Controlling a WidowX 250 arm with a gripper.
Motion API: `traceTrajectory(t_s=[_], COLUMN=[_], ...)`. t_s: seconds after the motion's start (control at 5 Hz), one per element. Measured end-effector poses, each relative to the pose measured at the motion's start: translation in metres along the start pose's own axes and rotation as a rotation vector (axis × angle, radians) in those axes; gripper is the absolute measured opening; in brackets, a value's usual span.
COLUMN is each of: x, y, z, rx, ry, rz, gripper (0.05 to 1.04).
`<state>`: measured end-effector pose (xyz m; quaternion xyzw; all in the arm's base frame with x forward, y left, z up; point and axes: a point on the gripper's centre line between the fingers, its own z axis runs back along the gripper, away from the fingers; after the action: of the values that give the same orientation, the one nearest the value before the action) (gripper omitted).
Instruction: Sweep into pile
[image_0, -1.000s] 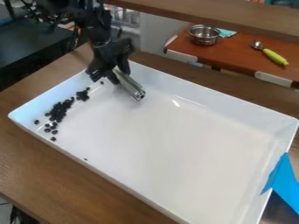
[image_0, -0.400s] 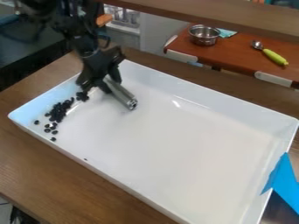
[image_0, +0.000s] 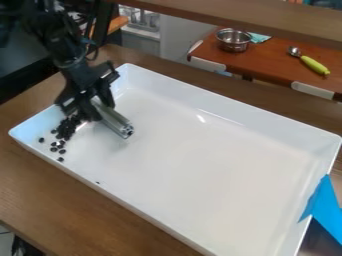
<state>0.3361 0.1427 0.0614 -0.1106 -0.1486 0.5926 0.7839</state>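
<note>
Camera view: nearest, a brown wooden worktop (image_0: 100, 215) is seen along the lower left, with a white rectangular tray (image_0: 200, 175) set upon it. At the lower right, the tray's side is partly covered by a piece of bright blue material (image_0: 326, 207). A lone black bit (image_0: 97, 182) is found on the tray floor near the long near wall. Farther up the left end, a few loose black pieces (image_0: 54, 149) are scattered, and just beyond them a denser dark pile (image_0: 66, 128) is gathered beside the left wall.

At the pile's far side, a grey metal tool (image_0: 117, 121) is held at a slant by the black gripper (image_0: 97, 106), whose fingers are closed about its upper part. The tool's free end is pointed down toward the tray's middle. The arm is extended in from the upper left.

Past the tray, a wooden beam (image_0: 234, 17) is seen across the top. Below it, on a separate reddish-brown table (image_0: 264, 62), a shiny metal bowl (image_0: 234, 41) is placed, with a teal cloth (image_0: 258, 38) beside it and a green-handled spoon (image_0: 312, 64) laid toward the right.
</note>
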Motion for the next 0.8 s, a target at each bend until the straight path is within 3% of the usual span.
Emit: traceTrajectory(t_s=[0.4, 0.6, 0.8], x=[-0.001, -0.015, -0.054], y=[0.029, 0.021, -0.009], z=[0.01, 0.012, 0.018], rx=[0.042, -0.051, -0.141], ry=[-0.005, 0.005, 0.039], rz=[0.037, 0.059, 0.008], gripper=[0.37, 0.37, 0.37])
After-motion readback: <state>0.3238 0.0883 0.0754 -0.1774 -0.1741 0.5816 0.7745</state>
